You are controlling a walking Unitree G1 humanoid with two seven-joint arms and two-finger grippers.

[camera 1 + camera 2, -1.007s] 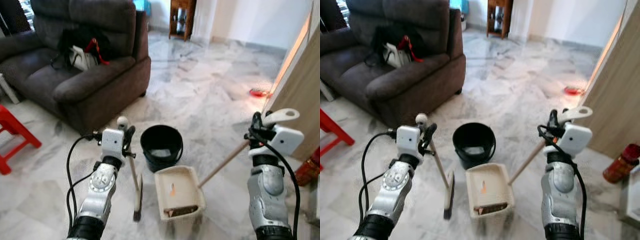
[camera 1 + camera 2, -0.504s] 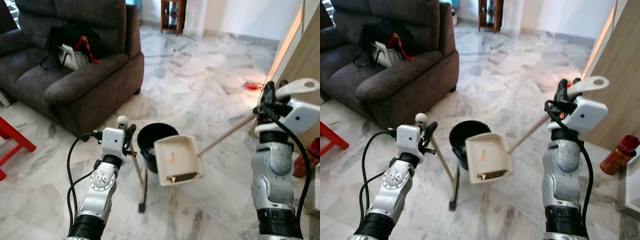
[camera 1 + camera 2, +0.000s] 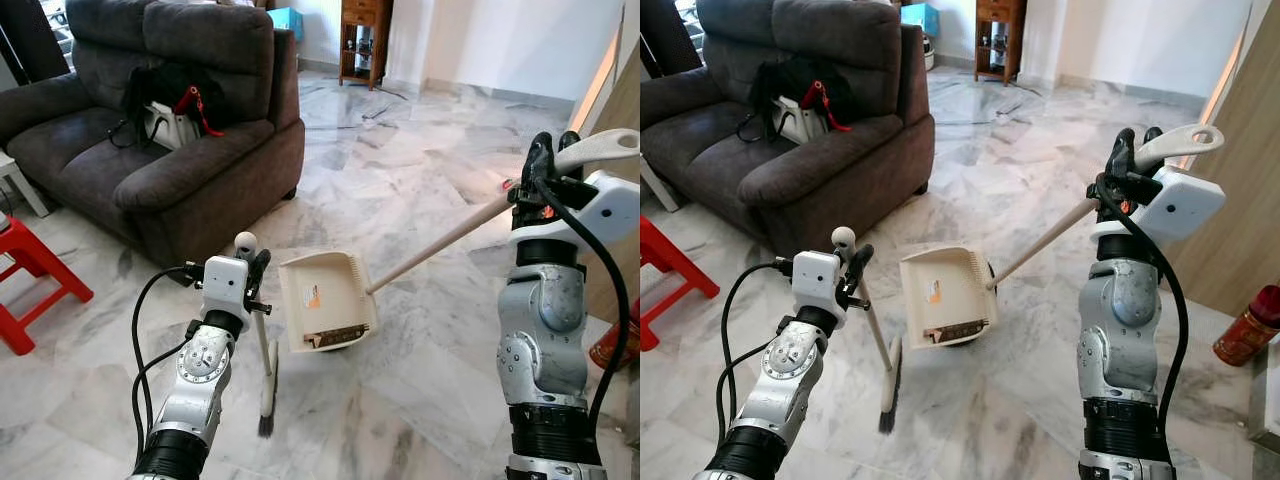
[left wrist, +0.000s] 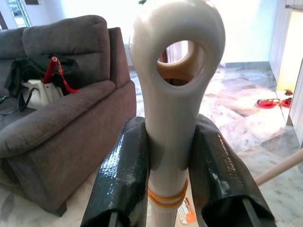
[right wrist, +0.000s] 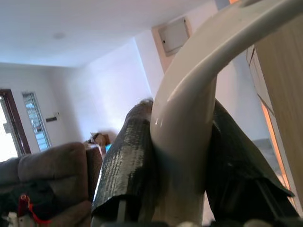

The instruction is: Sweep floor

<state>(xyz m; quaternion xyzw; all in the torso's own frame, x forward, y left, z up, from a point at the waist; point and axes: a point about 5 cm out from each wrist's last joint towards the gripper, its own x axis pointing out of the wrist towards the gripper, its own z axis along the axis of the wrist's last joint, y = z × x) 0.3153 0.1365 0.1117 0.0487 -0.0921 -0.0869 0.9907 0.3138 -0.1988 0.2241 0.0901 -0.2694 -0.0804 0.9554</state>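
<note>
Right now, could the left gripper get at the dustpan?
Probably not: the left gripper is shut on the broom, and the dustpan hangs lifted on the right gripper's handle.

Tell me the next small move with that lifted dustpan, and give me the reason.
Probably tip the dustpan further forward so its contents slide out. The right gripper holds it by the long handle, raised off the floor over the black bucket, whose edge peeks out beneath it, and debris sits at the pan's lower lip. The left gripper holds the broom upright beside it.
</note>
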